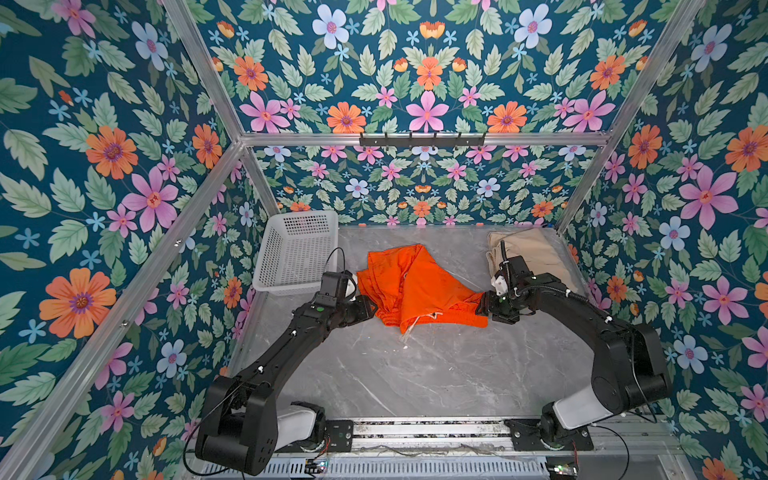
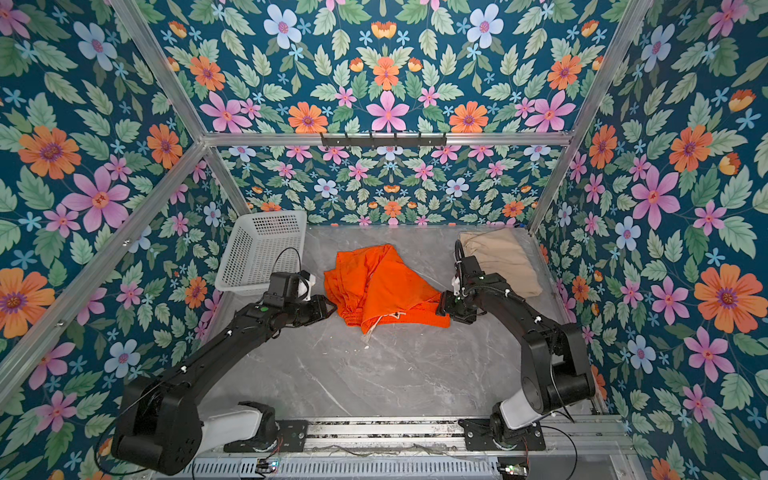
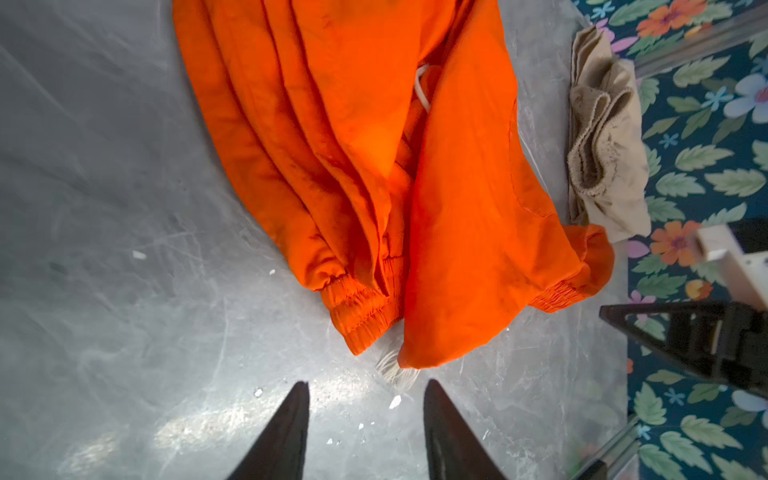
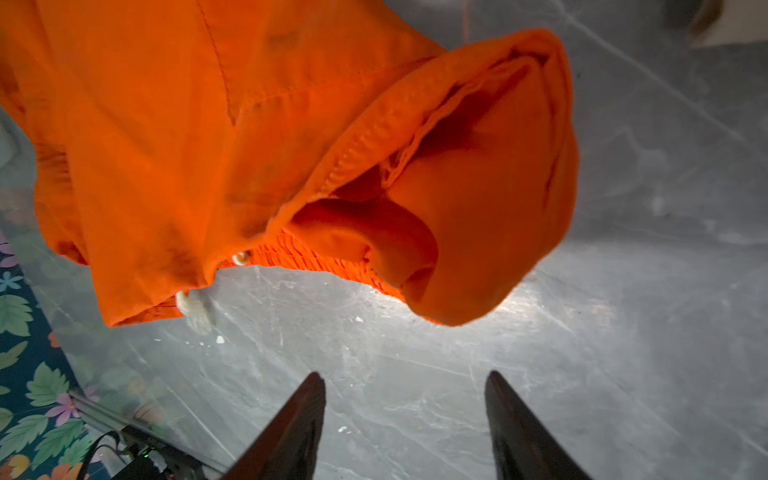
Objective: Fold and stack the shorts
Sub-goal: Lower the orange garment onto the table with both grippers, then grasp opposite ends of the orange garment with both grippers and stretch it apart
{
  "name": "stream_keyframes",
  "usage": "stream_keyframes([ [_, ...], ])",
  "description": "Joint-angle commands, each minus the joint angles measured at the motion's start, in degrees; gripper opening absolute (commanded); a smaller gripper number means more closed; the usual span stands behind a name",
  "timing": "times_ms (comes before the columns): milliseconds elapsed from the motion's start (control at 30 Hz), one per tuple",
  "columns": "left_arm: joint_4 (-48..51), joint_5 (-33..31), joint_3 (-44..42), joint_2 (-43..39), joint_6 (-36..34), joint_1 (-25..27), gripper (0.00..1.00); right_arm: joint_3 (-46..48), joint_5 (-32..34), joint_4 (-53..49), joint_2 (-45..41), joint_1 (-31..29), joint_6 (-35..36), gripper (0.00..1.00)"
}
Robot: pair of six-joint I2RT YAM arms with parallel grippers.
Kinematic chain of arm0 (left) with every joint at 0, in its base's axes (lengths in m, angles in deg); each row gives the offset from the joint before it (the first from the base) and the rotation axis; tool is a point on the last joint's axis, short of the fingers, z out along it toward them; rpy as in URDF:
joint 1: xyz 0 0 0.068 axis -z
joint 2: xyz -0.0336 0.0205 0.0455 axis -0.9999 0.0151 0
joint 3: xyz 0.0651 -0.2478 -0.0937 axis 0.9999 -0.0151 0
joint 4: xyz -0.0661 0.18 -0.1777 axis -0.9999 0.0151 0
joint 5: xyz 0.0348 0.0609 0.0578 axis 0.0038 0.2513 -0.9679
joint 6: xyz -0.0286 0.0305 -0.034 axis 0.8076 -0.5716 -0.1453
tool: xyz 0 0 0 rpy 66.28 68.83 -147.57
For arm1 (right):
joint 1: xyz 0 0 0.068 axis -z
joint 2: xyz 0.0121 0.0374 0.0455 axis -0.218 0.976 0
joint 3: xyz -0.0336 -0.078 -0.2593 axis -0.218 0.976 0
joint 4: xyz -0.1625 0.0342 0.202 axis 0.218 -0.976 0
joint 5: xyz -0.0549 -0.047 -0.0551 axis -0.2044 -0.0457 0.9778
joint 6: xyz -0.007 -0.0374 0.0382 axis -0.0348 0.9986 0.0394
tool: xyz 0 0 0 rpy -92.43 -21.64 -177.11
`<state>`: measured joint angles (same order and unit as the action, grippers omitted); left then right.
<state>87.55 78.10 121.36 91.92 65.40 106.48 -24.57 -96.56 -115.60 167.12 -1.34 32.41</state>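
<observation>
Though rumpled, orange shorts (image 1: pixel 415 286), table (image 1: pixel 415 374) ctr

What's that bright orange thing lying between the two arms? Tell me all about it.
The orange shorts are thin, crumpled cloth, loosely folded into overlapping pleats, with a gathered elastic waistband and a white drawstring. They lie on the grey marbled table. The left gripper and right gripper, both open, flank them without touching.

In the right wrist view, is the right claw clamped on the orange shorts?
No, the right claw stands open over the table, and the orange shorts lie ahead of it, untouched.
</observation>
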Motion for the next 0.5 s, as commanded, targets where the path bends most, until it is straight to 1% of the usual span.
stream_keyframes([
  [0,-13.1,2.5,-4.0,0.3,10.0,-0.1,0.47,2.0,2.3,6.0,0.4,0.0,2.6,0.62],
  [67,-16.3,3.4,-6.0,1.5,12.5,0.0,0.46,2.7,5.1,7.2,1.4,0.0,3.2,0.62],
  [167,-17.5,3.2,-7.8,3.1,13.2,0.0,0.46,4.3,6.6,9.0,1.9,-0.1,3.7,0.62],
  [233,-18.7,3.3,-9.0,3.6,14.1,0.0,0.47,5.4,6.1,10.5,2.0,0.0,3.7,0.64],
  [467,-25.7,5.9,-11.0,8.0,17.7,0.6,0.48,8.2,3.5,15.0,2.0,0.0,2.3,0.65],
])
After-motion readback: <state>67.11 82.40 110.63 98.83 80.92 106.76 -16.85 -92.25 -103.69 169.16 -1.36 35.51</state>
